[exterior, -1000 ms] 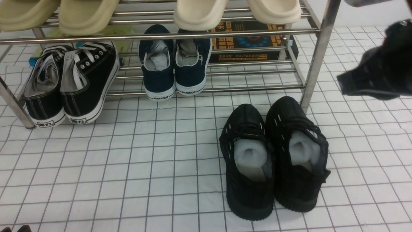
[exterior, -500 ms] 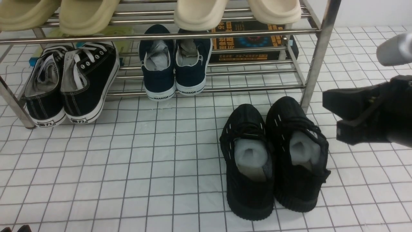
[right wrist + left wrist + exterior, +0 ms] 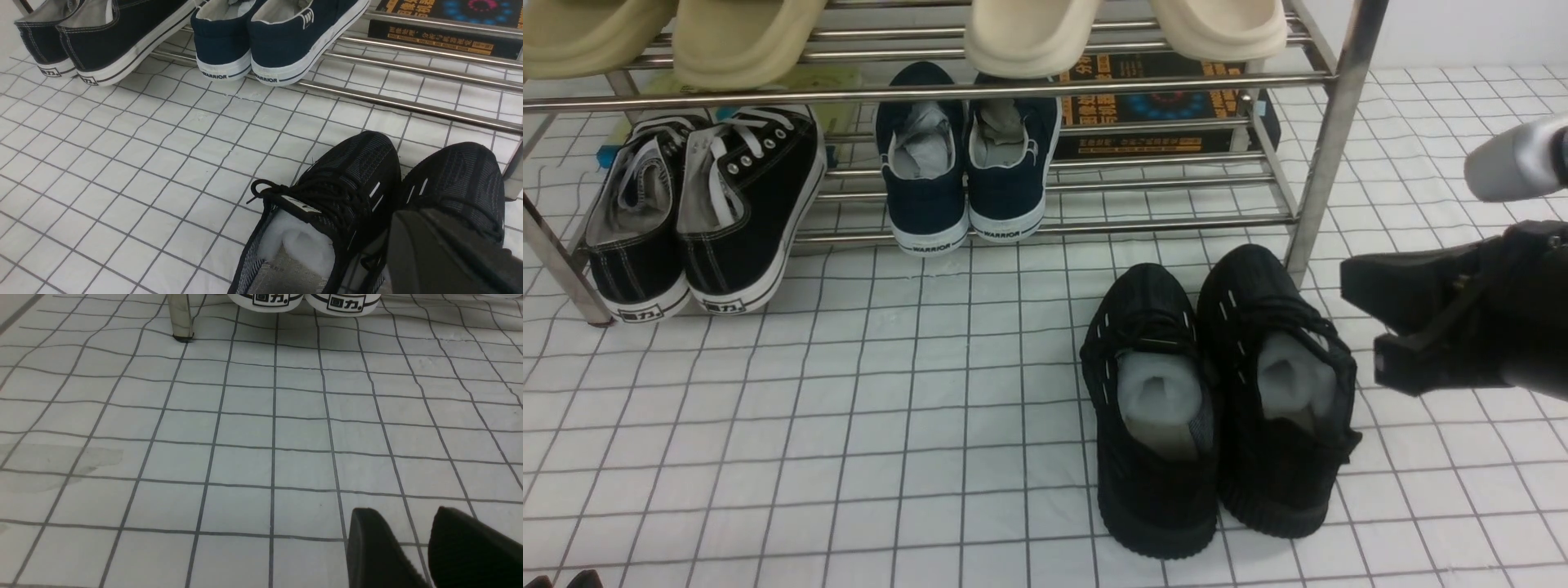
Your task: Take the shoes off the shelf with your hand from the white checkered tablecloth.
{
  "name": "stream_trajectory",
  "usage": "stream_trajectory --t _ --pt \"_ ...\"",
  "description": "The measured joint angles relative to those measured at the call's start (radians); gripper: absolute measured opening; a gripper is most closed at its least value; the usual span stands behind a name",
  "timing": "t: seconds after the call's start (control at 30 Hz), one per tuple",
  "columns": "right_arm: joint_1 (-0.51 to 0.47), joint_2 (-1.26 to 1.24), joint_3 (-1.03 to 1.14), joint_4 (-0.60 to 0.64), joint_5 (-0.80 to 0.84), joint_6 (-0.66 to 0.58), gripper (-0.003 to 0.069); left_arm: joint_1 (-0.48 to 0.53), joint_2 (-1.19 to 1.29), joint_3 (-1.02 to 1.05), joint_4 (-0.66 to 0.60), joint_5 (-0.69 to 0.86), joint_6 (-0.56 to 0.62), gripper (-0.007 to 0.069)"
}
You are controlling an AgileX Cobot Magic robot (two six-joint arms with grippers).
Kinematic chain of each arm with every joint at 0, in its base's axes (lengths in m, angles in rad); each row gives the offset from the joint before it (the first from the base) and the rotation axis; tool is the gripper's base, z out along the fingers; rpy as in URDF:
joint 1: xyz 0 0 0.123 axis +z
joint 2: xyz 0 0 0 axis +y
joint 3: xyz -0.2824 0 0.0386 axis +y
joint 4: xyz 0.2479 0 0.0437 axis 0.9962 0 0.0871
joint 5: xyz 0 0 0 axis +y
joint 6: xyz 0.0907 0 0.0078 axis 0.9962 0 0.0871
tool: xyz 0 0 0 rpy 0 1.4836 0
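Observation:
The shoes, a black mesh pair with pale stuffing, stand side by side on the white checkered tablecloth, just in front of the shelf's right leg. My right gripper hangs shut and empty just right of the right shoe, apart from it. In the right wrist view its black tip looms over the pair. My left gripper sits low over bare cloth at the front left, its fingers a little apart with nothing between them.
On the shelf's lower tier lean black canvas sneakers with white soles and navy sneakers; a dark box lies behind. Beige slippers fill the upper tier. A chrome leg stands ahead of the left gripper.
My right gripper came down from the upper right to beside the right shoe, then sank slightly. The shoes have not moved.

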Motion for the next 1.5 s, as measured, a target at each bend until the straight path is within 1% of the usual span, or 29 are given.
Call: stream_trajectory --t 0.07,0.1,0.13,0.17,0.23,0.27,0.37,0.4,0.5,0.53,0.57,0.6,0.63,0.77,0.83,1.03,1.27,1.5 --pt "-0.007 -0.033 0.03 0.065 -0.004 -0.116 -0.0006 0.0 0.0 0.0 0.0 0.0 0.0 0.0239" --pt "-0.022 -0.057 0.058 0.105 -0.013 -0.196 -0.0006 0.0 0.0 0.0 0.0 0.0 0.0 0.0239" --pt "-0.025 -0.062 0.064 0.113 -0.014 -0.209 -0.0006 0.0 0.0 0.0 0.0 0.0 0.0 0.0239" --pt "-0.068 -0.121 0.122 0.178 -0.023 -0.313 -0.0005 0.0 0.0 0.0 0.0 0.0 0.0 0.0239" --pt "-0.107 -0.169 0.17 0.205 -0.026 -0.358 -0.0003 0.0 0.0 0.0 0.0 0.0 0.0 0.0239" --pt "-0.153 -0.226 0.225 0.219 -0.027 -0.382 -0.0002 0.0 0.0 0.0 0.0 0.0 0.0 0.0239" --pt "-0.278 -0.397 0.357 0.215 -0.018 -0.38 0.0 0.0 0.0 0.0 0.0 0.0 0.0 0.0239" --pt "-0.333 -0.473 0.411 0.209 -0.011 -0.36 0.0 0.0 0.0 0.0 0.0 0.0 0.0 0.0239" --pt "-0.454 -0.659 0.535 0.201 0.002 -0.315 0.0001 0.0 0.0 0.0 0.0 0.0 0.0 0.0239" --pt "-0.467 -0.67 0.543 0.201 0.002 -0.313 0.0001 0.0 0.0 0.0 0.0 0.0 0.0 0.0239" --pt "-0.505 -0.746 0.597 0.201 0.009 -0.305 0.0001 0.0 0.0 0.0 0.0 0.0 0.0 0.0239" --pt "-0.513 -0.767 0.618 0.2 0.011 -0.304 0.0002 0.0 0.0 0.0 0.0 0.0 0.0 0.0239" --pt "-0.54 -0.85 0.675 0.199 0.021 -0.302 0.0001 0.0 0.0 0.0 0.0 0.0 0.0 0.0239" --pt "-0.553 -0.969 0.729 0.184 0.074 -0.302 0.0004 0.0 0.0 0.0 0.0 0.0 0.0 0.0239" --pt "-0.553 -0.984 0.729 0.171 0.114 -0.302 0.0006 0.0 0.0 0.0 0.001 0.0 0.0 0.0239" --pt "-0.559 -0.985 0.723 0.15 0.163 -0.302 0.0011 0.0 0.0 0.0 0.001 0.0 0.0 0.0239" --pt "-0.627 -0.985 0.72 0.138 0.172 -0.302 0.0013 0.0 0.0 0.0 0.001 0.0 0.0 0.0239" --pt "-0.631 -0.985 0.72 0.137 0.172 -0.302 0.0021 0.0 0.0 0.0 0.001 0.0 0.0 0.0239"
